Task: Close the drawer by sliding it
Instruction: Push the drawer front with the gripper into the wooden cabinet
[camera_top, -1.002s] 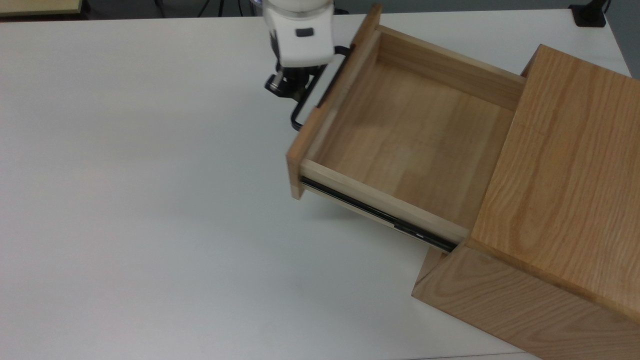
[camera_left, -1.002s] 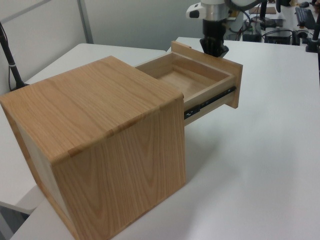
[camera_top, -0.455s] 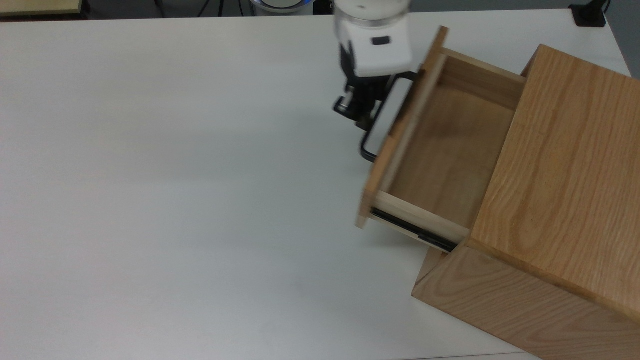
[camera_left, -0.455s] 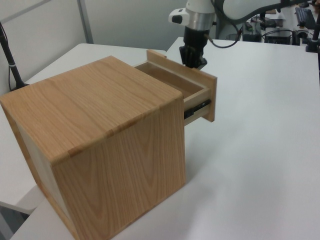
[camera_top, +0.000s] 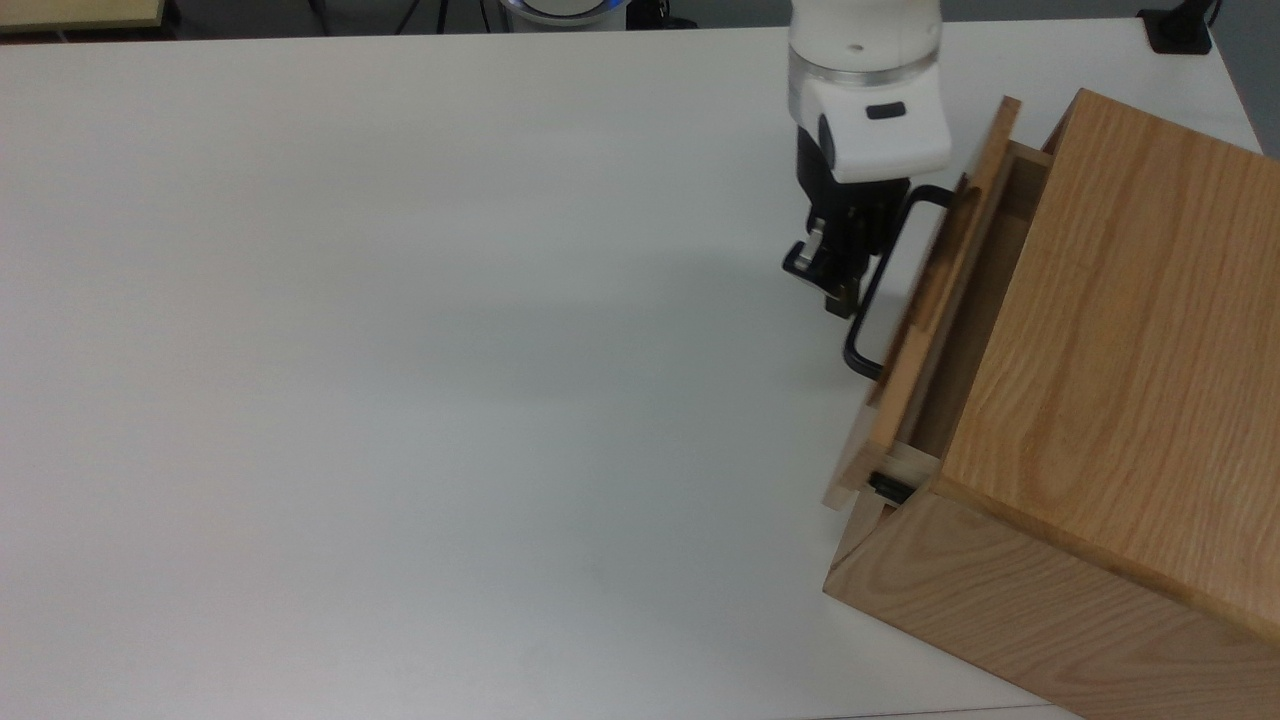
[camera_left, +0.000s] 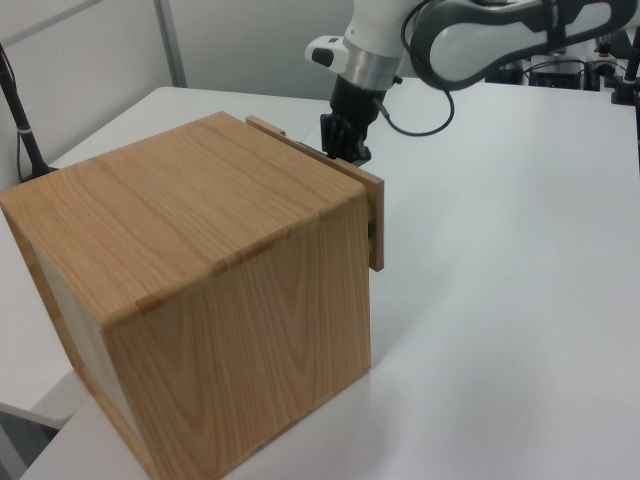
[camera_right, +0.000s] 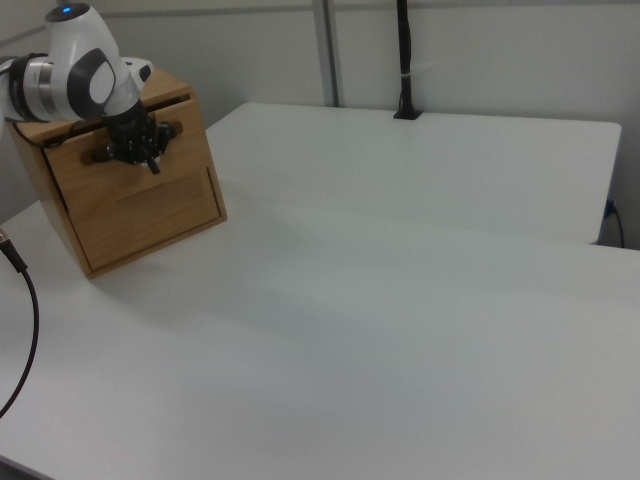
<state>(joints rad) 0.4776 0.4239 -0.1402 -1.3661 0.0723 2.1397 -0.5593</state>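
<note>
While the top view exposes a narrow gap behind the drawer (camera_top: 925, 310), the right view shows its front nearly flush with the casing (camera_right: 140, 215). The gripper (camera_top: 835, 275) touches the handle (camera_top: 880, 285); finger spread: can't tell.

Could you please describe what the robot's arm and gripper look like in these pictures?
The arm has smooth, rounded white shells with dark grey joint sections, and a thin black cable loops beside its wrist. A metallic ring sits above a white boxy gripper body bearing a small dark oval mark. The gripper itself is black, with some silvery metal parts. In the right view, a blue light glows on top of a joint.
</note>
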